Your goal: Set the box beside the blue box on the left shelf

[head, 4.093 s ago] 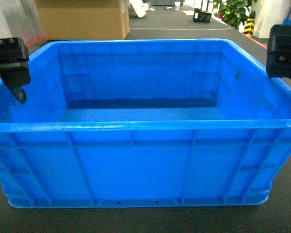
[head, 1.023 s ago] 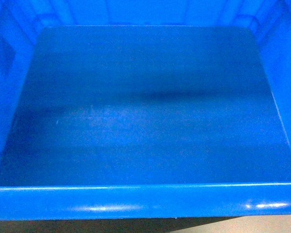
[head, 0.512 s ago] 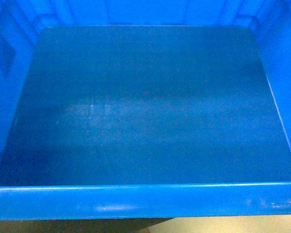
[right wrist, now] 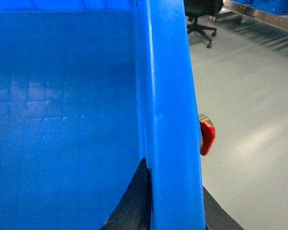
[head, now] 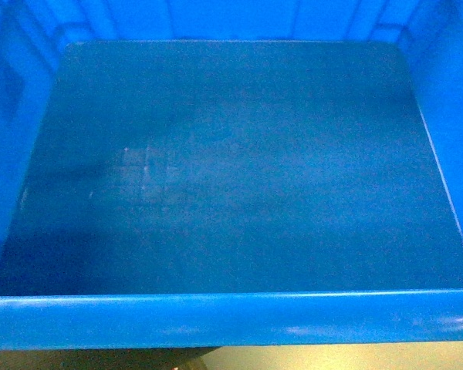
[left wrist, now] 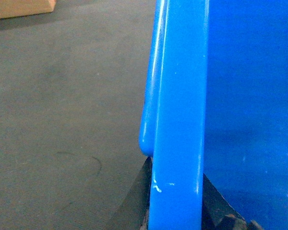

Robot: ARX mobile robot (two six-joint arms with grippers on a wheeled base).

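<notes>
Close up, the box fills almost the whole head view, so that neither arm nor any shelf shows past it. Only a thin strip below its near rim shows dark ground at the left and pale floor at the right.

Beside the box in the left wrist view lies dark grey matted floor, with the corner of a cardboard carton at the far upper edge. Beside the box in the right wrist view is pale smooth floor, a black wheeled office chair beyond the rim, a metal rail at the top right corner, and a small red part just outside the box wall.

The left gripper has a dark finger on each side of the box's thick side rim, clamped on it. The right gripper straddles the opposite rim likewise, one dark finger inside the wall and one outside, gripping it.

Against the view of four seconds ago, when the box stood farther off with its ribbed outer wall showing, the head camera looks straight down into it. Since half a second ago the framing matches; only the sheen on the floor panel has shifted.

The plastic is bright blue and glossy, the rim rounded, the inner floor faintly marked in a square grid.
</notes>
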